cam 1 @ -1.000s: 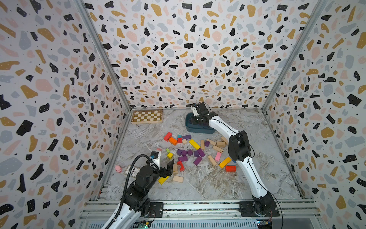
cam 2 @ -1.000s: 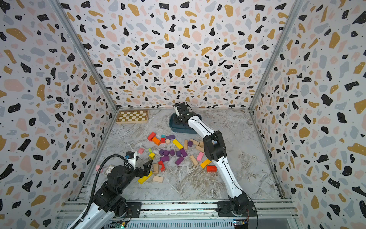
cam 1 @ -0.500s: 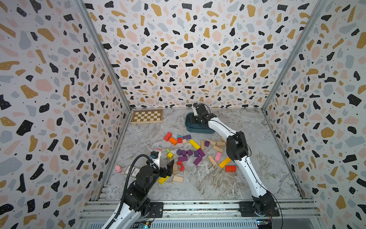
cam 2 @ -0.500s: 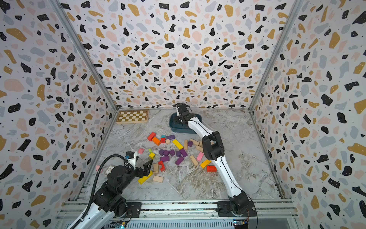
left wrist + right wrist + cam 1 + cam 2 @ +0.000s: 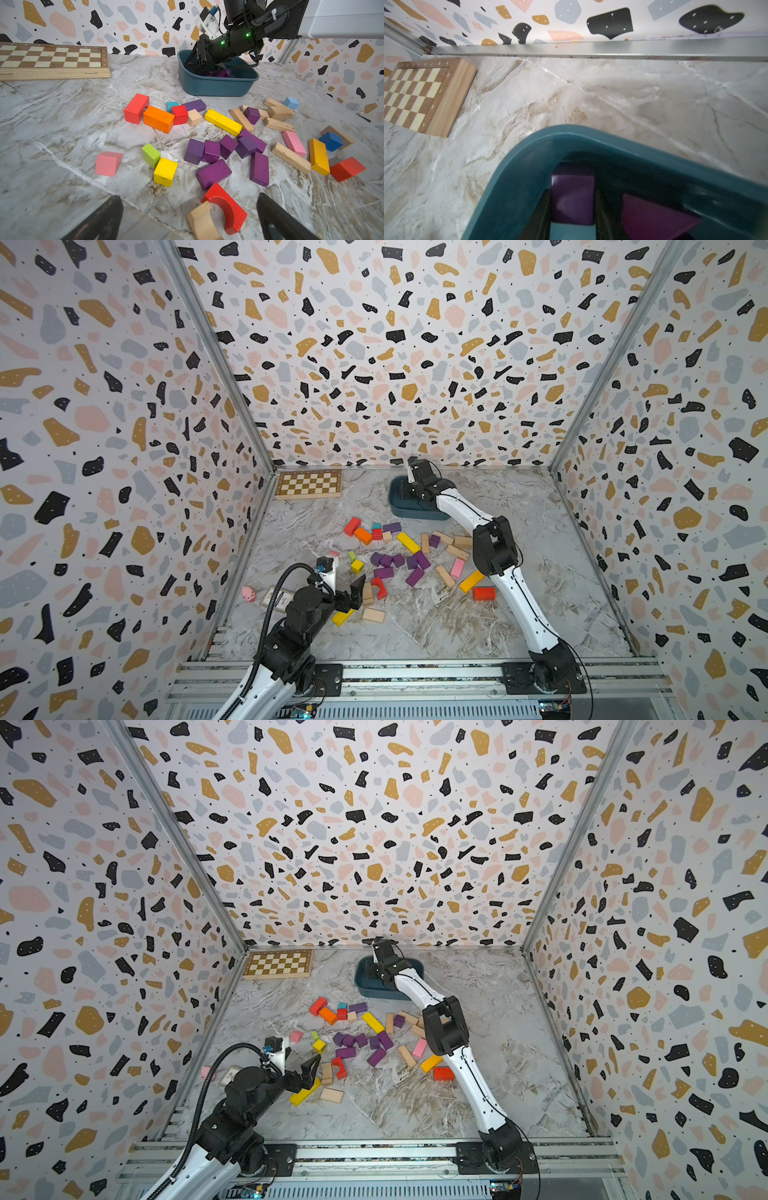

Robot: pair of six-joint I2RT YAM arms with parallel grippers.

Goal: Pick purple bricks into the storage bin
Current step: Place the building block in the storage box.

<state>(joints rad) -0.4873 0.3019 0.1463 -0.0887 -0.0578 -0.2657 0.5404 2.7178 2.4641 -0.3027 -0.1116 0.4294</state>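
The dark teal storage bin (image 5: 411,512) (image 5: 376,991) (image 5: 216,87) (image 5: 529,149) stands at the back of the table. My right gripper (image 5: 409,494) (image 5: 379,974) (image 5: 199,66) (image 5: 572,199) reaches down inside it, shut on a purple brick (image 5: 572,180). Another purple brick (image 5: 652,216) (image 5: 223,73) lies in the bin beside it. Several purple bricks (image 5: 395,562) (image 5: 361,1042) (image 5: 224,149) lie clustered mid-table. My left gripper (image 5: 353,593) (image 5: 305,1073) (image 5: 190,207) hangs open near the front left, holding nothing.
A red arch (image 5: 226,205) and a tan arch (image 5: 202,222) lie below the left jaws. Red, orange, yellow, pink, blue and tan blocks surround the purple ones. A chessboard (image 5: 309,484) lies at the back left. A pink toy (image 5: 248,593) sits by the left wall.
The right arm has edged slightly to the left over the bin, keeping its brick. The left arm has not moved.
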